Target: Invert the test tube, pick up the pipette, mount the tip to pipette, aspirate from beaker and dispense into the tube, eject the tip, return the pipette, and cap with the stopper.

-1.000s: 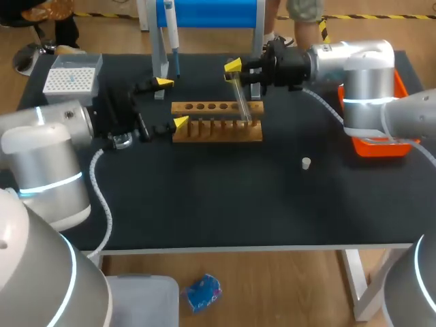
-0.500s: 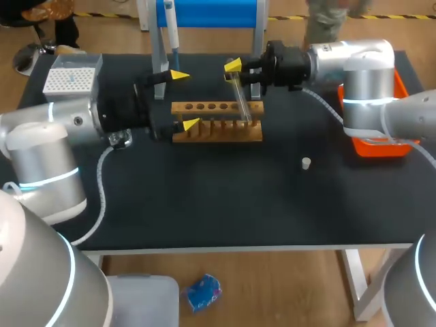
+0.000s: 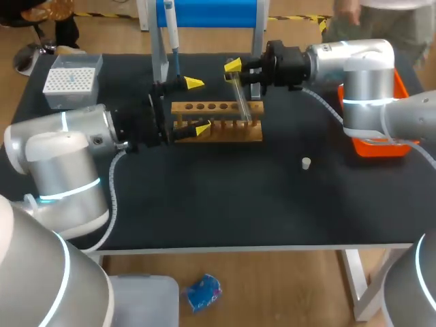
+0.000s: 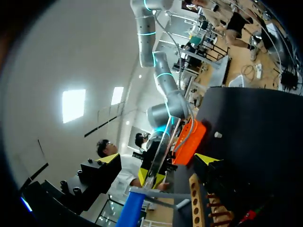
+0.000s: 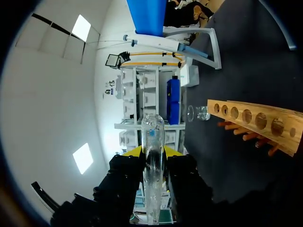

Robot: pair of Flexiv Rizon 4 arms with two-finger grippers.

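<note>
- So far only the first step looks under way; the white and grey box of pipette tips (image 3: 71, 80) sits untouched at the desk's far left corner.
- Next along, the left end effector (image 3: 197, 106) has its yellow-tipped fingers spread wide and holds nothing. It is at the left end of the long wooden rack with a row of holes (image 3: 216, 121), just below the stand.
- The slim white and blue pipette (image 3: 172, 34) hangs on the blue-topped stand (image 3: 211, 13), so pick-up, tip mounting, aspirating, dispensing, ejecting and return all remain.
- A small clear glass beaker (image 5: 198, 113) stands past the rack's far end in the right wrist view; nothing suggests it has been drawn from.
- The clear glass test tube (image 3: 240, 101) is roughly level above the rack's right end, clamped from both sides by the right end effector (image 5: 152, 153). Its rounded end is by the fingers and its open mouth points away from them, so I judge it not yet turned over.
- The small white stopper (image 3: 306, 163) lies alone on the desk, well apart from the rack, so capping is not done.
- The orange tray (image 3: 381, 146) sits at the far right, under the right arm.
</note>
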